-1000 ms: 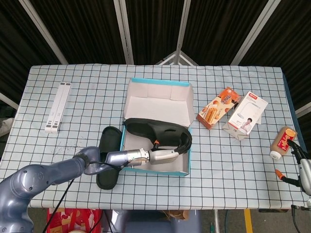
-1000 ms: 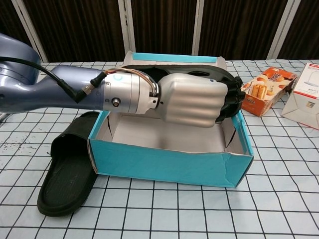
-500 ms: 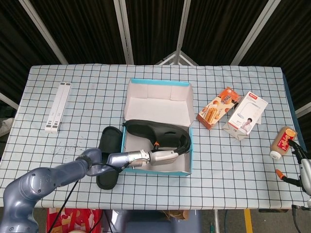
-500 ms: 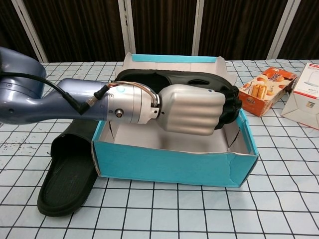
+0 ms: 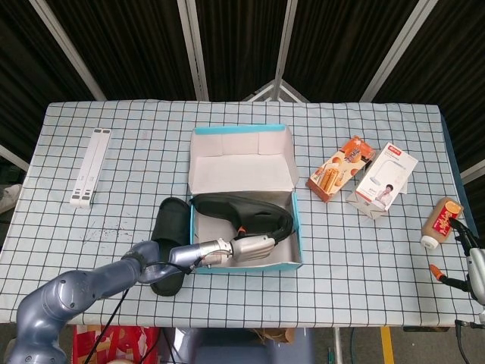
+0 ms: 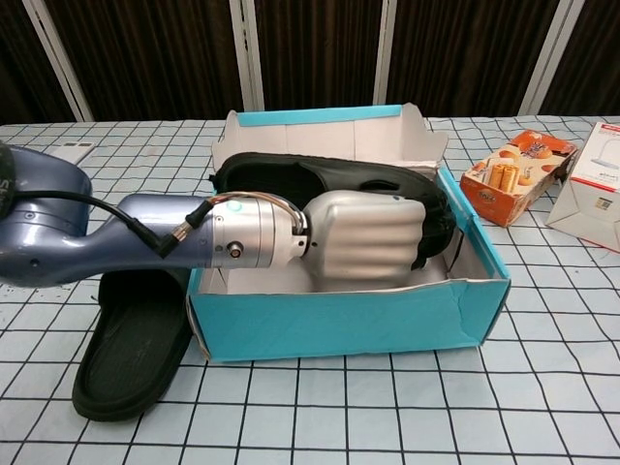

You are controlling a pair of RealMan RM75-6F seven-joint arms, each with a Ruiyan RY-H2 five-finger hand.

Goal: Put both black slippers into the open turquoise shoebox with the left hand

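The left hand is gripping one black slipper inside the turquoise shoebox, the other slipper lying outside beside it.

left hand: fingers curled, gripping slipper | right hand: barely seen, table's right edge, state unclear

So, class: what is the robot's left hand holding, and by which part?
The left hand grips a black rubber slipper near its right end, inside the open turquoise cardboard shoebox; the exact contact is hidden.
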